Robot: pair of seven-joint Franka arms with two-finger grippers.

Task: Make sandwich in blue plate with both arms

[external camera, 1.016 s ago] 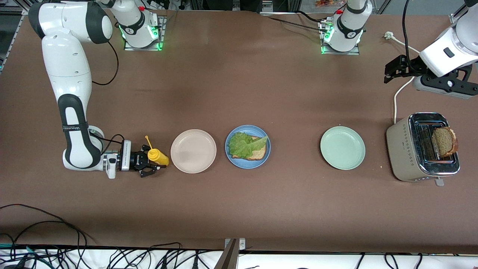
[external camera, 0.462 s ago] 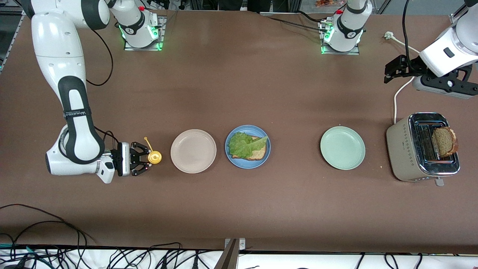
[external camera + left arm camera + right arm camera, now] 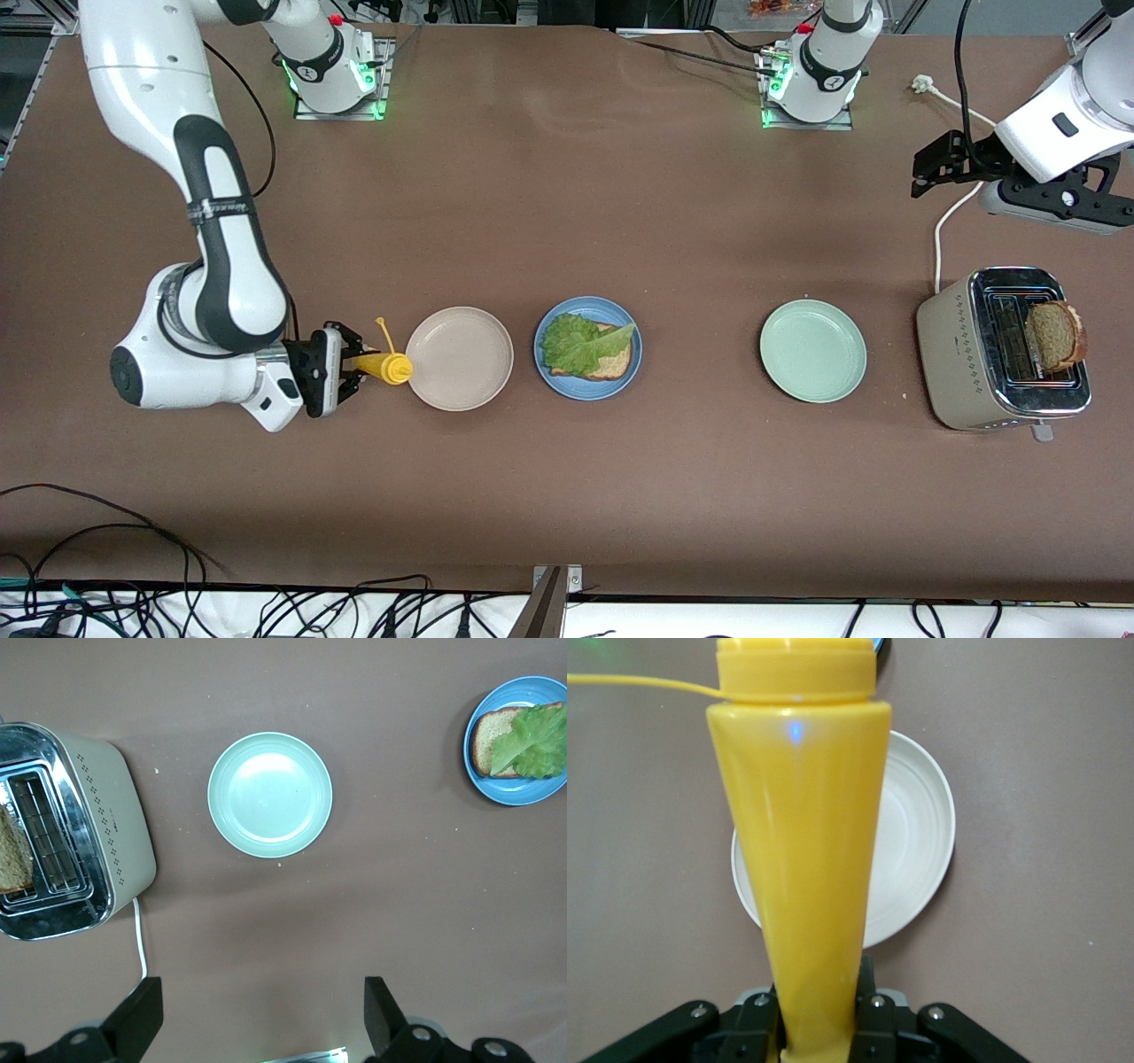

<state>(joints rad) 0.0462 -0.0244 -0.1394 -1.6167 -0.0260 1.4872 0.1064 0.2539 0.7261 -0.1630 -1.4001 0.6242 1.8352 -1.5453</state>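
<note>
Your right tool grips the yellow squeeze bottle over the beige plate's edge, while your left tool waits released above the surface near the toaster.

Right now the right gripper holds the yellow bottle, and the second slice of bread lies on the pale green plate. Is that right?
Not quite. The pale green plate has nothing on it; the second slice of bread stands in the toaster, as the front view shows. The right gripper does hold the yellow bottle.
</note>
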